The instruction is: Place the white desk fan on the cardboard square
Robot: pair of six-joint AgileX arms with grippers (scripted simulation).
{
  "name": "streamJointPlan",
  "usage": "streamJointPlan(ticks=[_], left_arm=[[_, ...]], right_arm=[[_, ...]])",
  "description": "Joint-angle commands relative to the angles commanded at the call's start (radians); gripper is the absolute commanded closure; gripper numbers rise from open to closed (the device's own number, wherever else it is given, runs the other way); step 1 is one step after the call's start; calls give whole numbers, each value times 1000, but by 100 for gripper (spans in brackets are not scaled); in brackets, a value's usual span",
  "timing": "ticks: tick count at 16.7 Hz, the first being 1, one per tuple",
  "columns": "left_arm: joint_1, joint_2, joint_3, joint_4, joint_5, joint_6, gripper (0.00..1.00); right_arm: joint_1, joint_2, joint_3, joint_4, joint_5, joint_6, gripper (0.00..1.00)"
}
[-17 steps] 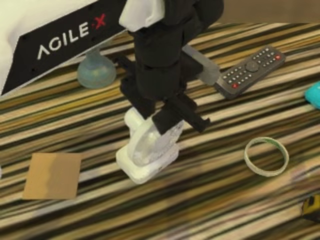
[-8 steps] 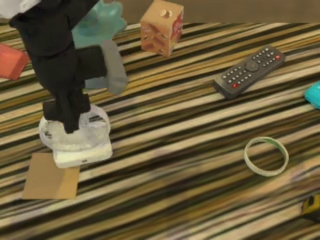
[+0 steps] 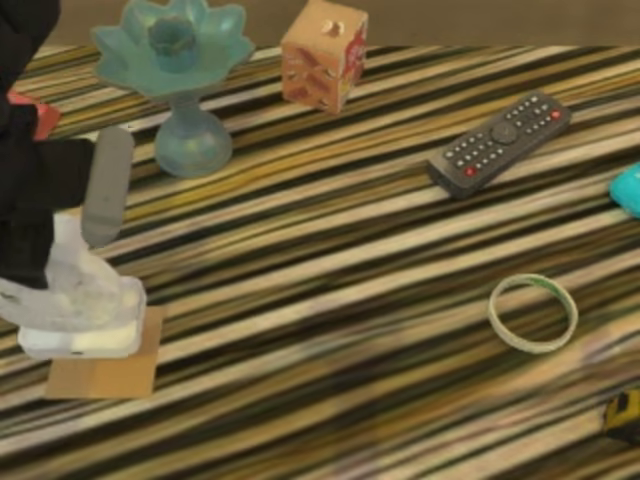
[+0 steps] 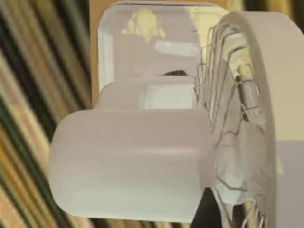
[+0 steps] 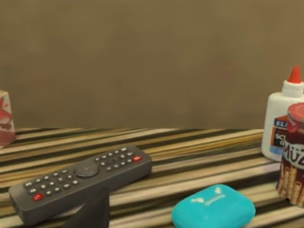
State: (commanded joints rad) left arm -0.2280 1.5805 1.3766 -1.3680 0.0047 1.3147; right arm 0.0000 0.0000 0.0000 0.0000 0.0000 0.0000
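Observation:
The white desk fan (image 3: 78, 305) is at the table's left, its flat base (image 3: 82, 340) overlapping the upper part of the cardboard square (image 3: 105, 378). My left gripper (image 3: 55, 270) is shut on the fan, the black arm reaching in from the left edge. In the left wrist view the fan's motor housing (image 4: 128, 161), grille (image 4: 242, 118) and base (image 4: 152, 42) fill the picture, with cardboard (image 4: 93, 47) showing beside the base. Whether the base touches the cardboard I cannot tell. My right gripper (image 5: 92, 209) is outside the top view, parked near the remote.
A teal vase (image 3: 180, 80), a printed brown cube (image 3: 322, 55) and an orange-red piece (image 3: 35, 115) stand at the back. A remote (image 3: 500, 140), a teal case (image 3: 628, 190) and a pale ring (image 3: 533, 312) lie to the right. A glue bottle (image 5: 285, 118) and jar (image 5: 292, 152) stand beyond.
My left arm has carried the fan leftward from the table's middle to over the cardboard square. The vase and cube are now uncovered.

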Motion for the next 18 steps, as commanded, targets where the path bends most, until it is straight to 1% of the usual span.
streamJointPlan(ticks=[6,11,16,18], left_arm=[[0,0,-6,4,0,8,100],[8,9,-110,123,0,11,100],[9,13,-126,138,0,13,100],[9,13,-126,138,0,13,85]], right_arm=[[0,0,0,0,0,0,0],[0,0,0,0,0,0,0],[0,0,0,0,0,0,0],[0,0,0,0,0,0,0]])
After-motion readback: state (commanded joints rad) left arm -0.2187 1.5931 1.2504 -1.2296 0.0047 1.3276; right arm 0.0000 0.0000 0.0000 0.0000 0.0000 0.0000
